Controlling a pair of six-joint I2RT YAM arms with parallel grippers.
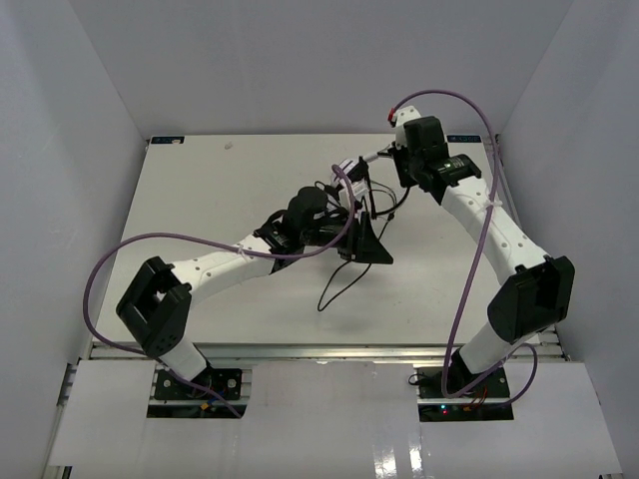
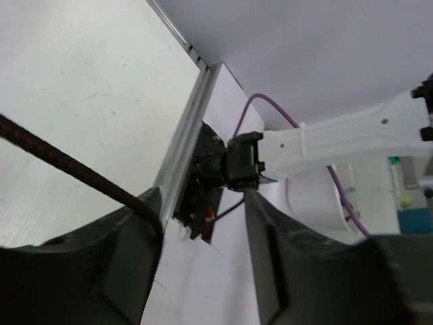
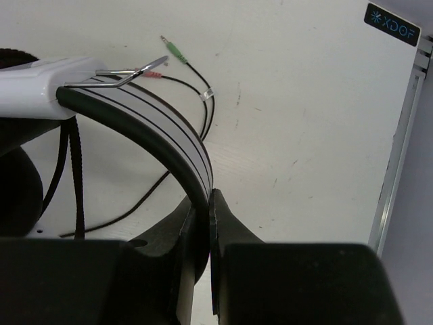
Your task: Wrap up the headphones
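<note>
- Top view: headphones [image 1: 346, 175] sit mid-table [image 1: 200, 190], between both arms. The thin cord [image 1: 334, 284] trails slack toward the near edge. It looks light and floppy and will likely snag.
- Left wrist: left gripper [image 2: 203, 200] has its jaws standing apart. The braided cord [image 2: 67, 162] runs against one finger [image 2: 135, 230] and is not pinched.
- Right wrist: right gripper [image 3: 208, 203] is clamped on the striped headband [image 3: 162, 128]. That is a stiff, smooth arc and a good anchor. The plugs [image 3: 169, 61] hang loose by the headband; take the cord near them.
</note>
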